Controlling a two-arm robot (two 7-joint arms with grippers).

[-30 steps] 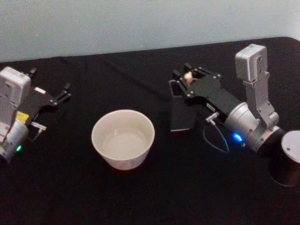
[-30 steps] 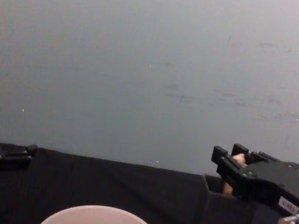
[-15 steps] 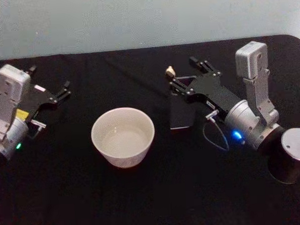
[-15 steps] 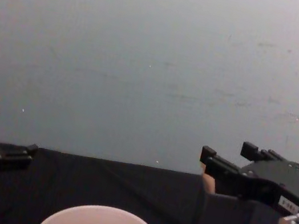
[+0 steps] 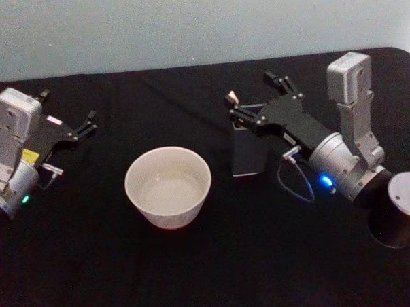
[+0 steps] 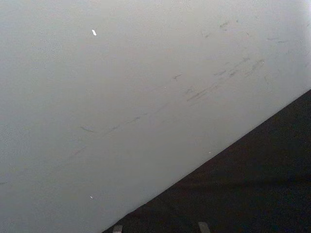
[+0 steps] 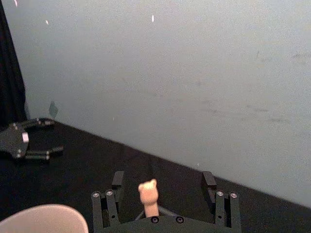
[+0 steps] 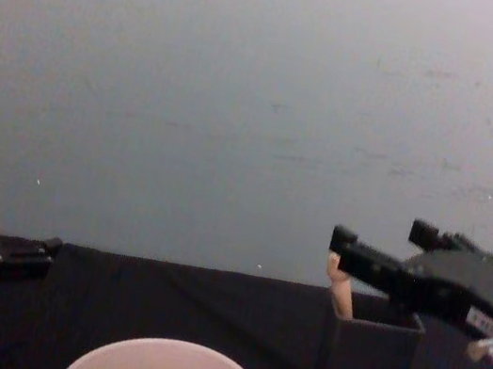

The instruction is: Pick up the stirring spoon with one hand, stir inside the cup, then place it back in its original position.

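Hovering over the tall dark holder [image 5: 249, 146], the right gripper [image 5: 258, 102] has its fingers spread wide, gripping nothing. The stirring spoon [image 7: 148, 196] stands inside the holder, its pale peach knobbed handle poking up between the open fingers but not touching either. The cup [image 5: 168, 187] sits well to the left of the holder, on the black table [image 5: 196, 262]. The left gripper [image 5: 69, 134] rests at the far left, fingers apart. Judging by this, the spoon is back in place; the right arm's next move is to draw away without knocking the handle.
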